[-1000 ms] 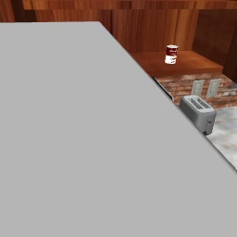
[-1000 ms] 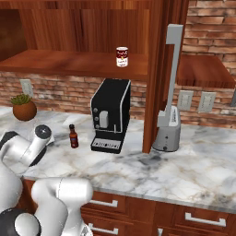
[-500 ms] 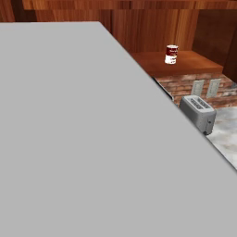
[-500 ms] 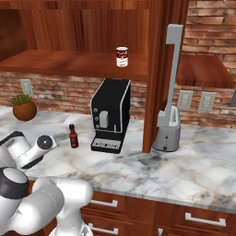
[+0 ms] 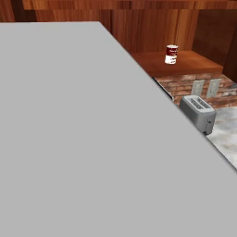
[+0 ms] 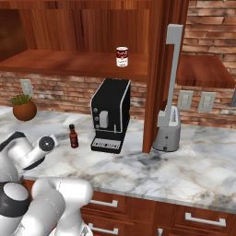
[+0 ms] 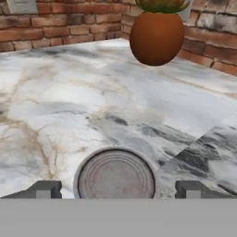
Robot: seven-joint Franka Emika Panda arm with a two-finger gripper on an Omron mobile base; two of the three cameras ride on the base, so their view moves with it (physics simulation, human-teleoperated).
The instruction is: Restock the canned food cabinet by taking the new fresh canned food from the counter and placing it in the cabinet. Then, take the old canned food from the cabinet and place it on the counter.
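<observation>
The pincer (image 7: 118,190), fingers apart, straddles a can's grey top (image 7: 115,178) on the marble counter (image 7: 55,111); the red-and-white can (image 6: 122,56) stands on the cabinet shelf (image 6: 69,62).

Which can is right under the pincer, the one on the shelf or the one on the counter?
The counter can, seen top-down between the open pincer tips; the red-and-white can stands on the cabinet shelf.

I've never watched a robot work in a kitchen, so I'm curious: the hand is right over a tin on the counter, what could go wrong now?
1. The open gripper straddles the tin, which sits slightly left of centre; closing could nudge or tip it.
2. The plant pot stands just beyond on the counter; a wide swing might hit it.
3. A red-and-white can already stands on the cabinet shelf, near the front edge; reaching in carelessly could knock it off.
</observation>
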